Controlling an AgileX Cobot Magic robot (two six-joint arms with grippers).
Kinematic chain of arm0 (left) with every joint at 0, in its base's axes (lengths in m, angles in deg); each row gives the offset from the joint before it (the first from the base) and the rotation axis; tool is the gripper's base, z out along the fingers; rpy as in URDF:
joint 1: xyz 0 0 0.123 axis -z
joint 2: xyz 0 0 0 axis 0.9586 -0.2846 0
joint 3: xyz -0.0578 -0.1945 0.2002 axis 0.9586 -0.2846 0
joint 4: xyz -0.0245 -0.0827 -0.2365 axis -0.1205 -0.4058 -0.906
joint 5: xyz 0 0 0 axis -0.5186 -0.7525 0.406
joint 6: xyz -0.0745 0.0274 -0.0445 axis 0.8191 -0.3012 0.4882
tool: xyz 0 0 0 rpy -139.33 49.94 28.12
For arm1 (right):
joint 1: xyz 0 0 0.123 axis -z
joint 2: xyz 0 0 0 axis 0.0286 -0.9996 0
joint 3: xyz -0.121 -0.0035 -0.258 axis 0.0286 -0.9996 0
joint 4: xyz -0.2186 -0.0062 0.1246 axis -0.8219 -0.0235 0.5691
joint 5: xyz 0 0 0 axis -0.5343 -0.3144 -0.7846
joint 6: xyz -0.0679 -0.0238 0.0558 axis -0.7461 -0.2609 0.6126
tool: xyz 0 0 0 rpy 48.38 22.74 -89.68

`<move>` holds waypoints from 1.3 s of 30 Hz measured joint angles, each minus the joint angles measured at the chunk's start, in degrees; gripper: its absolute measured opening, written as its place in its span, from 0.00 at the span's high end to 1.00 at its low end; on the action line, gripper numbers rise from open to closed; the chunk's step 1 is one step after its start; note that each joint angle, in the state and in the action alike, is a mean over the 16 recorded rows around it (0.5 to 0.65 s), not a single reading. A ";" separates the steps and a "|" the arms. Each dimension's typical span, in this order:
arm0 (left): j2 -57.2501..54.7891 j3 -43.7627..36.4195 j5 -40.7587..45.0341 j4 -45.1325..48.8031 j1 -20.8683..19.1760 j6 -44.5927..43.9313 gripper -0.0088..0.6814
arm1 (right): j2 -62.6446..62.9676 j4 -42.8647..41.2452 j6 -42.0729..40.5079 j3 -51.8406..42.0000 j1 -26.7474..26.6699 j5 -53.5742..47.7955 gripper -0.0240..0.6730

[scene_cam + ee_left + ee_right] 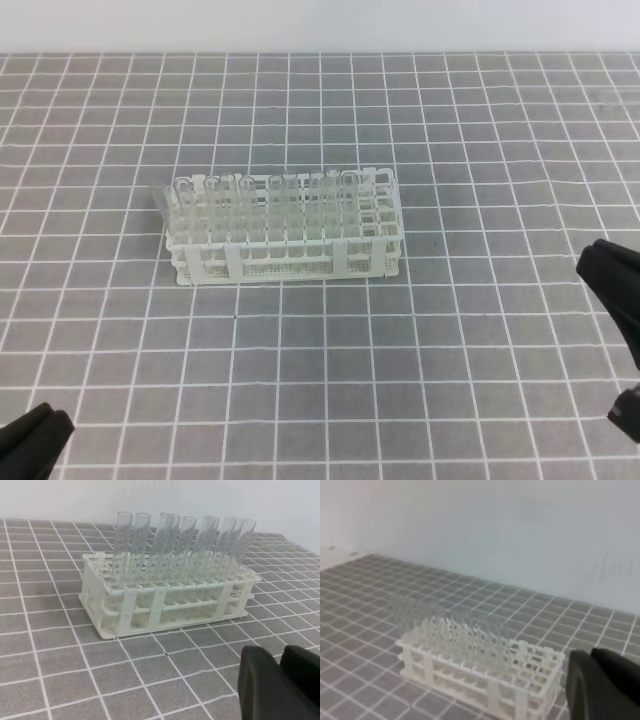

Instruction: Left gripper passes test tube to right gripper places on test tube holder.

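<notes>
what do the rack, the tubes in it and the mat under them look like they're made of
Test tube holder: looks like white moulded plastic, matte, with thin grid walls. Tubes: clear glass or clear plastic; the rack shows through them, so I cannot tell which. Mat: grey with white grid lines, dull finish; material unclear.

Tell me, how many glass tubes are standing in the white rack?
9 show in the left wrist view: test tubes leaning in a row along the test tube holder, from its left end to near its right. Overlapping glass may hide more.
</notes>
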 joint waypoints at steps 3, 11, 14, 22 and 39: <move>0.02 0.04 0.01 -0.01 0.00 0.00 0.98 | 1.90 0.08 -0.29 -0.17 1.57 -3.38 0.97; 0.09 0.17 0.14 -0.05 0.01 0.01 0.98 | 13.63 0.09 -0.84 -4.37 11.99 -13.90 0.97; 0.07 0.17 0.22 -0.05 0.01 0.01 0.98 | 19.54 0.05 -0.85 -7.15 17.16 -16.77 0.97; 0.06 0.22 0.63 -0.07 0.01 0.01 0.98 | 32.65 0.05 -0.81 -15.24 26.55 -19.00 0.97; -0.10 -0.04 1.83 0.01 -0.01 -0.01 0.98 | 37.51 0.07 -0.55 -21.51 28.20 -17.44 0.97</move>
